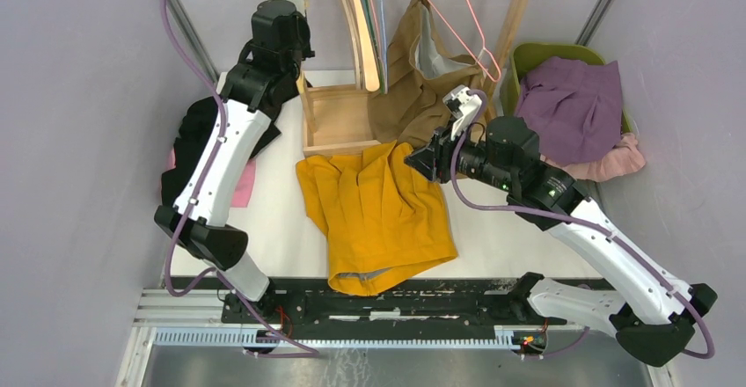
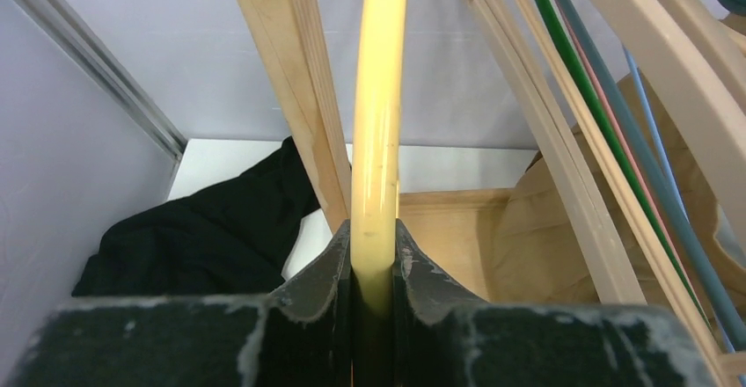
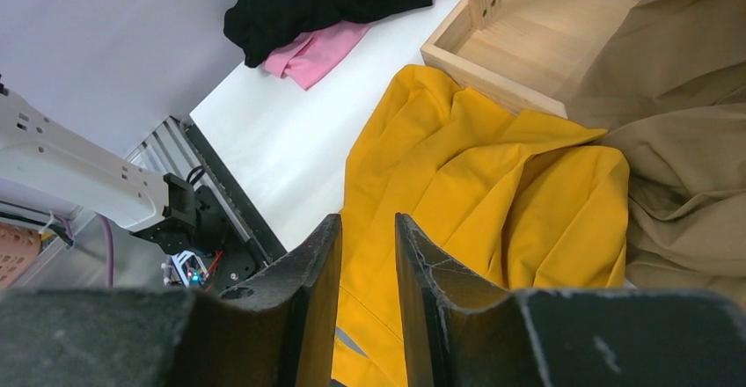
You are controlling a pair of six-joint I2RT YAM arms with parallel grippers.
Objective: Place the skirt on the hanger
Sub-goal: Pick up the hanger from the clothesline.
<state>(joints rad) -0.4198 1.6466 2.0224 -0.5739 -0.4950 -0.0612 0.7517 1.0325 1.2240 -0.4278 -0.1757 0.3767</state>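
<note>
A yellow skirt (image 1: 378, 215) lies spread flat on the white table in front of the wooden box; the right wrist view shows it too (image 3: 493, 176). At the back, among the hanging rack, my left gripper (image 2: 373, 237) is shut on the cream bar of a hanger (image 2: 378, 114), which runs straight up from between the jaws. In the top view this gripper (image 1: 299, 4) is raised at the far left of the rack. My right gripper (image 1: 413, 160) hovers over the skirt's upper right corner. Its jaws (image 3: 368, 229) stand open a narrow gap, nothing between them.
A wooden box (image 1: 339, 119) stands behind the skirt, a tan garment (image 1: 422, 79) draped beside it. Several more hangers (image 2: 572, 149) hang right of the held one, including a pink wire one (image 1: 457, 18). Green basket (image 1: 550, 53) with purple cloth at right; black garment (image 1: 189, 141) at left.
</note>
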